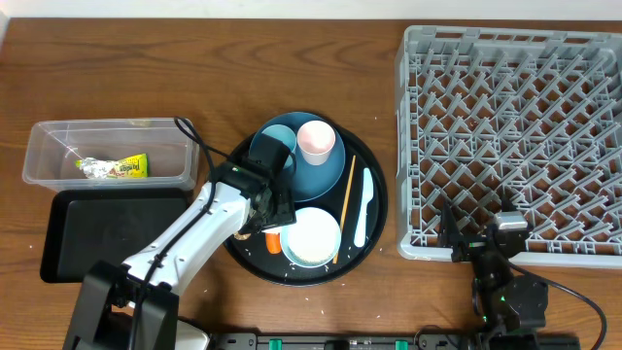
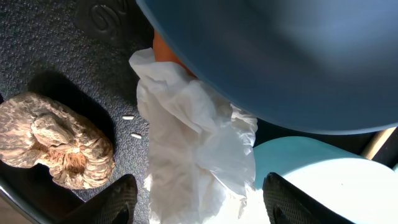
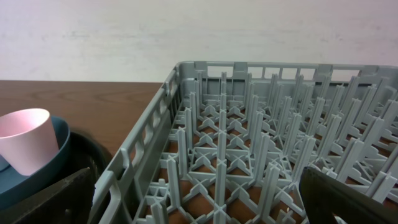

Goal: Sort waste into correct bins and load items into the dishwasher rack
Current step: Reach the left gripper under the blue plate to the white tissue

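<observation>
1. Straddling the white tissue (image 2: 193, 143) on the round tray (image 2: 37, 50), left gripper (image 2: 199, 202) stands spread, fingertips cropped.
2. The dark-blue plate (image 2: 280, 56) hides the tissue's upper edge.
3. Beside the dishwasher rack (image 3: 249, 143), right gripper (image 3: 199, 199) gapes empty.

The table (image 1: 292, 58) was brown wood with a streaked grain. At its right edge, the dishwasher rack (image 1: 505, 126) was pale grey with a lattice-grid floor. Near the left edge, the clear tub (image 1: 39, 160) showed a green-yellow snack wrapper (image 1: 128, 167) and silvery crumpled foil (image 1: 92, 167); the shallow tray (image 1: 97, 233) was plain black. The round tray (image 1: 374, 175) was black, finely speckled up close. On it were a dark-blue plate (image 1: 321, 180), light-blue cup (image 1: 277, 146), pink cup (image 1: 316, 141), white bowl (image 1: 313, 236), white utensil (image 1: 362, 209), pale wooden chopstick (image 1: 345, 204), orange carrot piece (image 1: 273, 241), white tissue (image 2: 193, 149), mottled tan-brown food lump (image 2: 56, 146) and white rice grains (image 2: 129, 117).
</observation>
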You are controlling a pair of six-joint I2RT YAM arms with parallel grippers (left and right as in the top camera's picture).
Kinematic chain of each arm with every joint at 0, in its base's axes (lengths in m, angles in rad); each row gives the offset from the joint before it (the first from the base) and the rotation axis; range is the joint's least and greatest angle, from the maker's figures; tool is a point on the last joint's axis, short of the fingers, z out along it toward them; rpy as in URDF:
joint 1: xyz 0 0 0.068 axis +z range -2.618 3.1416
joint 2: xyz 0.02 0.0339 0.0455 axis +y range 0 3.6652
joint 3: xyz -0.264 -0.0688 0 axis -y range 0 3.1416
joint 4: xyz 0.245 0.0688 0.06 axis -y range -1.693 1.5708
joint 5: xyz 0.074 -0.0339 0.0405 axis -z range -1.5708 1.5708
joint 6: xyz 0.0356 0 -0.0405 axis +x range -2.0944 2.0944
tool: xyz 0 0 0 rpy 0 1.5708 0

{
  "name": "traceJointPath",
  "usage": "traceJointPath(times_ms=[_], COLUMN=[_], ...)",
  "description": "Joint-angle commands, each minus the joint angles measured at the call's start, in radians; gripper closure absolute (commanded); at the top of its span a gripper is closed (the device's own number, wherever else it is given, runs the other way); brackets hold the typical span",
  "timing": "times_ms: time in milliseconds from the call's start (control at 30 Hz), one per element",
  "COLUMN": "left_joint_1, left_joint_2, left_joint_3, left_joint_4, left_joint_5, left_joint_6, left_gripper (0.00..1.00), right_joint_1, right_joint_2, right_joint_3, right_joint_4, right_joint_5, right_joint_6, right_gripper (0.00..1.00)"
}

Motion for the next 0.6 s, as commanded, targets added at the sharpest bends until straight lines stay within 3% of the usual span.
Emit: traceJointPath(times_ms=[0, 567], left_joint_1=[0.002, 0.003], left_joint_2=[0.002, 0.002], left_joint_3=[-0.008, -0.008], left_joint_4=[-0.002, 0.039], left_joint_5=[-0.019, -0.020], left_joint_6=[-0.006, -0.024], left_gripper=[0.34, 0.34], right_joint_1=[0.001, 0.001], right_joint_2=[-0.006, -0.006], right_joint_3=[-0.002, -0.002], right_joint_4=[-0.003, -0.003], right_joint_5=[-0.003, -0.003], right_joint_6=[-0.007, -0.008], right_gripper=[0.01, 0.01])
